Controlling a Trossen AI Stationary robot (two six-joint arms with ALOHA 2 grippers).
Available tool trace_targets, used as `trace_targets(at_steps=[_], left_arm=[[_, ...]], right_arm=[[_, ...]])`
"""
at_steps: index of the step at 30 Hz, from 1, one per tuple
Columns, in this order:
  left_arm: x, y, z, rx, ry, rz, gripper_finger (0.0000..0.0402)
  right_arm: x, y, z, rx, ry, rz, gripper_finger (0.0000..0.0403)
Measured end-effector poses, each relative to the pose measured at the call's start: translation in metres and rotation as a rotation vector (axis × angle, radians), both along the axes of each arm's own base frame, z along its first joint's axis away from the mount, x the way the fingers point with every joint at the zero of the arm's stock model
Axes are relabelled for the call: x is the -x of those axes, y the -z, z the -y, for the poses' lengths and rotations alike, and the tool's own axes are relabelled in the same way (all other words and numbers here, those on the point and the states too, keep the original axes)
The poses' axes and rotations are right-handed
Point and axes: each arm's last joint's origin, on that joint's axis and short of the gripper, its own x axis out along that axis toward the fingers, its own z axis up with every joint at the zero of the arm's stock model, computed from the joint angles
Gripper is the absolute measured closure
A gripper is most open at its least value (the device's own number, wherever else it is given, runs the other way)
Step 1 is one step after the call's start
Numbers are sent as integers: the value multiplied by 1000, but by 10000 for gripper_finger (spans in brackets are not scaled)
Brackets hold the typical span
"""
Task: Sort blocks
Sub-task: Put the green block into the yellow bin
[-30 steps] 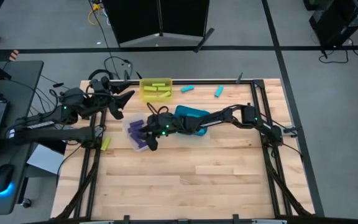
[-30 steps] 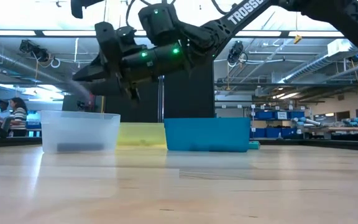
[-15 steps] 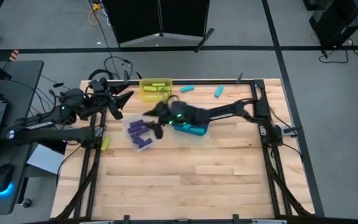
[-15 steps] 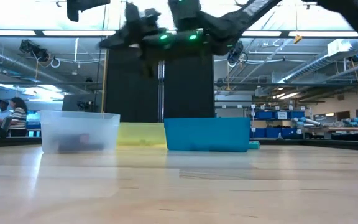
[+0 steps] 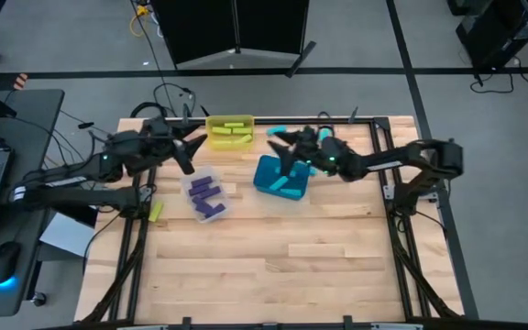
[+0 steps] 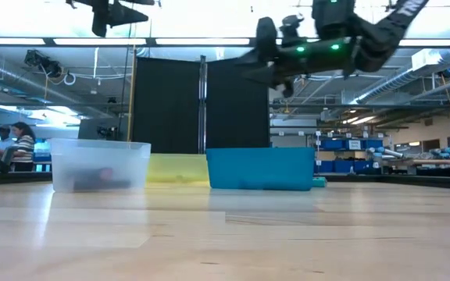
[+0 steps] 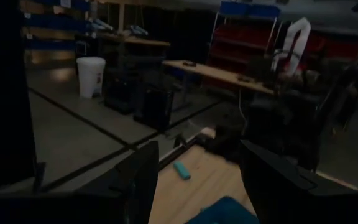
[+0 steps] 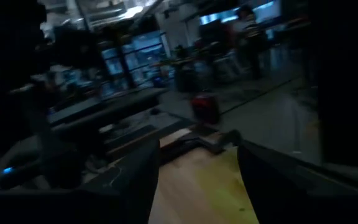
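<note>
Most blocks sit sorted in my three bins (image 5: 280,178); two cyan blocks (image 5: 323,135) wait at the far edge, one green block (image 5: 157,212) lies off the left edge, and my right gripper (image 5: 277,137) hovers open and empty, my left gripper (image 5: 186,147) likewise.

Overhead and table-level cameras share the teal bin (image 5: 280,176).

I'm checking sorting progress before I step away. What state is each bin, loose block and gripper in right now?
clear bin: holds purple blocks.
yellow bin: holds yellow-green blocks.
teal bin: holds cyan blocks.
loose cyan blocks: unsorted, at the table's far edge.
loose yellow-green block: unsorted, at the left edge.
left gripper: open, empty, raised.
right gripper: open, empty, raised.
</note>
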Motion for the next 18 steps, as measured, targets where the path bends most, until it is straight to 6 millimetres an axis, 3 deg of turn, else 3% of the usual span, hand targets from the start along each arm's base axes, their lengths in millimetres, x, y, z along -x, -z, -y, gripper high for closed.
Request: trace_targets(at_steps=[6, 18], left_arm=[[-5, 5, -2, 13, -17, -44, 174], [-2, 10, -2, 65, -44, -64, 174]], right_arm=[[28, -2, -2, 8, 41, 9, 181], [31, -2, -2, 24, 53, 1, 181]])
